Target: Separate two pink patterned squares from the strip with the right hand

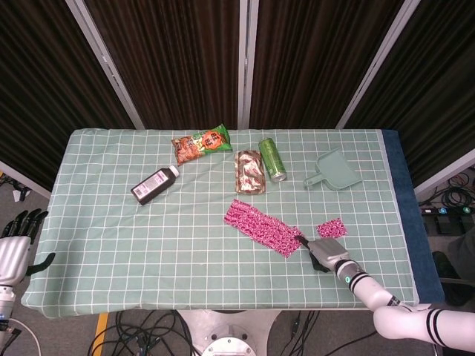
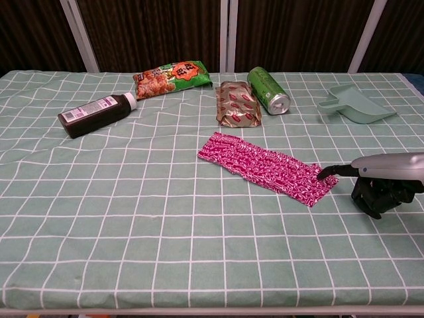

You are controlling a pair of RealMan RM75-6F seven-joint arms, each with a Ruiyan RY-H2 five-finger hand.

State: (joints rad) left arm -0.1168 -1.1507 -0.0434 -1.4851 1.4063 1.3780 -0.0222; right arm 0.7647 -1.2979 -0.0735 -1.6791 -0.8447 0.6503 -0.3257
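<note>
The pink patterned strip [image 1: 263, 226] [image 2: 265, 167] lies flat near the table's middle, running down to the right. One detached pink square [image 1: 331, 227] lies to its right; the chest view does not show it. My right hand [image 1: 324, 253] [image 2: 381, 179] sits low on the cloth just right of the strip. One dark fingertip [image 2: 324, 173] reaches out and touches the strip's right end, while the other fingers are curled under. My left hand [image 1: 15, 248] hangs beyond the table's left edge with fingers apart and nothing in it.
Along the back stand a brown bottle [image 1: 154, 185] [image 2: 98, 114], a green-and-orange snack bag [image 1: 200, 143] [image 2: 172, 77], a brown foil packet [image 1: 249, 172] [image 2: 238, 103], a lying green can [image 1: 272, 159] [image 2: 268, 90] and a pale green scoop [image 1: 334, 171] [image 2: 354, 105].
</note>
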